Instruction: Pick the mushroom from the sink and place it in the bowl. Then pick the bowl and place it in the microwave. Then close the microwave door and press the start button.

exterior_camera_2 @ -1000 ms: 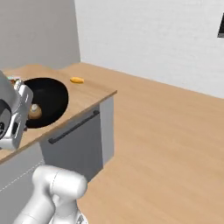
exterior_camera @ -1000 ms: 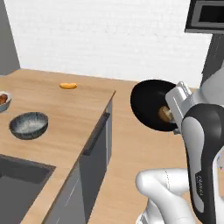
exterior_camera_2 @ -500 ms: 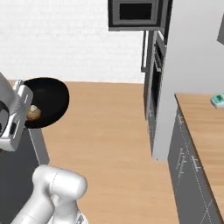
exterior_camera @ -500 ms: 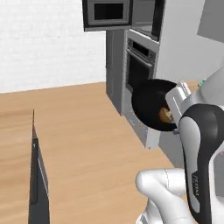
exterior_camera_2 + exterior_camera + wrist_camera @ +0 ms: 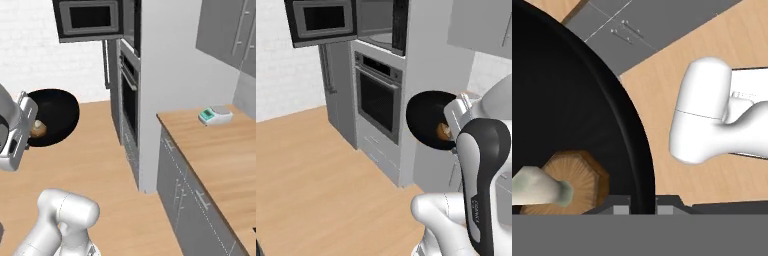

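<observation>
Kitchen fittings beyond the job

A built-in oven (image 5: 377, 102) sits in the tall grey cabinet; a small teal-topped scale (image 5: 214, 115) rests on the wooden countertop (image 5: 220, 150); wood floor (image 5: 311, 185) below.

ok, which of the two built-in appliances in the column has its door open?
The upper one, the dark grey microwave: its black door with the grey-framed window is swung out to the side. The larger oven below it is closed.
</observation>
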